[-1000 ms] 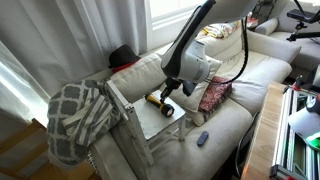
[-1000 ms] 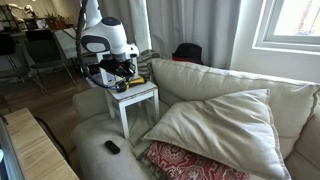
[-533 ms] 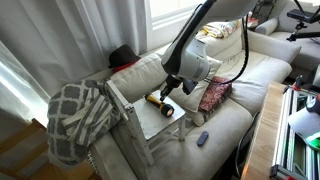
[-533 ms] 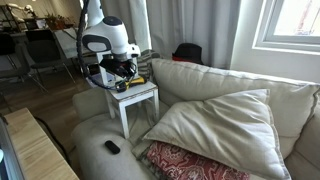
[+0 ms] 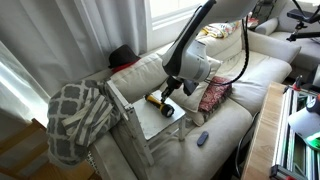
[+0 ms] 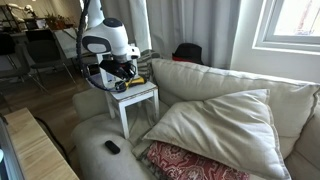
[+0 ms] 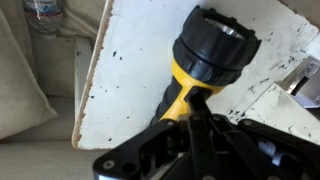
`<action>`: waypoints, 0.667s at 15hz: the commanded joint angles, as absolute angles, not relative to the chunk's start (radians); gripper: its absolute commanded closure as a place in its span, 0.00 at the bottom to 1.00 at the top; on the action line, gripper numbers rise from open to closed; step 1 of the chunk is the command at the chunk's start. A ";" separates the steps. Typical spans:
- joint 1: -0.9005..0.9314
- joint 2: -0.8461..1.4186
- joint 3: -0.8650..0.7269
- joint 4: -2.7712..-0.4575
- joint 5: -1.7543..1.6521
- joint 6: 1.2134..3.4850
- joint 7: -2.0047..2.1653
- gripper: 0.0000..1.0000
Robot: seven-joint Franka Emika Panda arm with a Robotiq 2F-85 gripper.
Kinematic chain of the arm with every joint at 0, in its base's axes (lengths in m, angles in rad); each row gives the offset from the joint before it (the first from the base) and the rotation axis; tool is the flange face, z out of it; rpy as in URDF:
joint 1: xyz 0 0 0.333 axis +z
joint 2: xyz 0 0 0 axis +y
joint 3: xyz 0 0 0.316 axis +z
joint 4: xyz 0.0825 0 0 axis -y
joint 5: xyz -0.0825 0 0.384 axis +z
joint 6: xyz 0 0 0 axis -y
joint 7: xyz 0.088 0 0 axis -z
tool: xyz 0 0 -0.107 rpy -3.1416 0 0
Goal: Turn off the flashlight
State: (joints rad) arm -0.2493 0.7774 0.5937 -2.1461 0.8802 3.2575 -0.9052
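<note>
In an exterior view, no visible shift across the last second: gripper parked low over the white chair, right at the flashlight lying on its side there. Same pose as before, so probably a slow press or a pause rather than a travel move.

In an exterior view from the sofa side, likewise unchanged: gripper down at the height of the chair seat, flashlight showing only as a sliver of yellow beside it. No beam or glow to be made out.

In the wrist view, flashlight flat on the speckled chair seat, black head pointing away, yellow body running back under the gripper. Jaws dark and overlapping against the handle; pressed together. No clear glow at the head, so on or off not readable. By judgement: still working at the switch, with the switch-off unconfirmed.
</note>
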 commanded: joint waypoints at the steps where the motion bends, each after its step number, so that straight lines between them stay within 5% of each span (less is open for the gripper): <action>1: -0.253 0.799 0.597 -2.149 0.873 3.261 -0.917 1.00; 10: -0.063 0.798 0.432 -2.142 0.874 3.267 -0.889 1.00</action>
State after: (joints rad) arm -0.1425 0.7532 0.4997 -2.1460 0.8801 3.2577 -0.9041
